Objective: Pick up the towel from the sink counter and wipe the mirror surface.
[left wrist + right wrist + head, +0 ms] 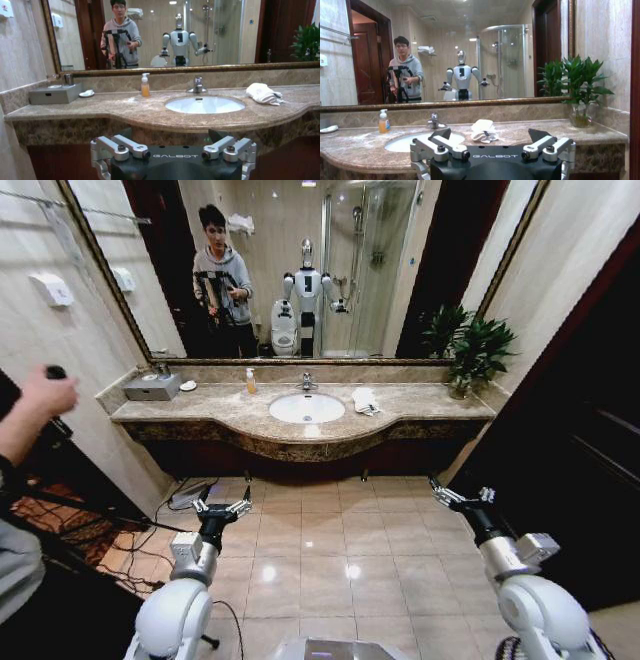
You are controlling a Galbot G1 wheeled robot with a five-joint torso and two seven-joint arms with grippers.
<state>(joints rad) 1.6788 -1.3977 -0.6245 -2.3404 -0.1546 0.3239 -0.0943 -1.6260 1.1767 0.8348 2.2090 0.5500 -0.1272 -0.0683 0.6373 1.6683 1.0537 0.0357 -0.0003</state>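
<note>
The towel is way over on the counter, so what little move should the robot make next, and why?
Probably roll closer to the sink counter. The towel lies beside the basin, while the left gripper and right gripper hang open over the floor, well short of it.

Open tiled floor separates both grippers from the sink counter, leaving an unobstructed approach to its curved front edge. On the counter, the towel lies just right of the basin, with bare marble around it. The tap stands behind the basin and a soap bottle to its left, both against the mirror. A grey box crowds the counter's far-left end; a potted plant blocks the far-right corner, its leaves overlapping the mirror's lower right.
</note>
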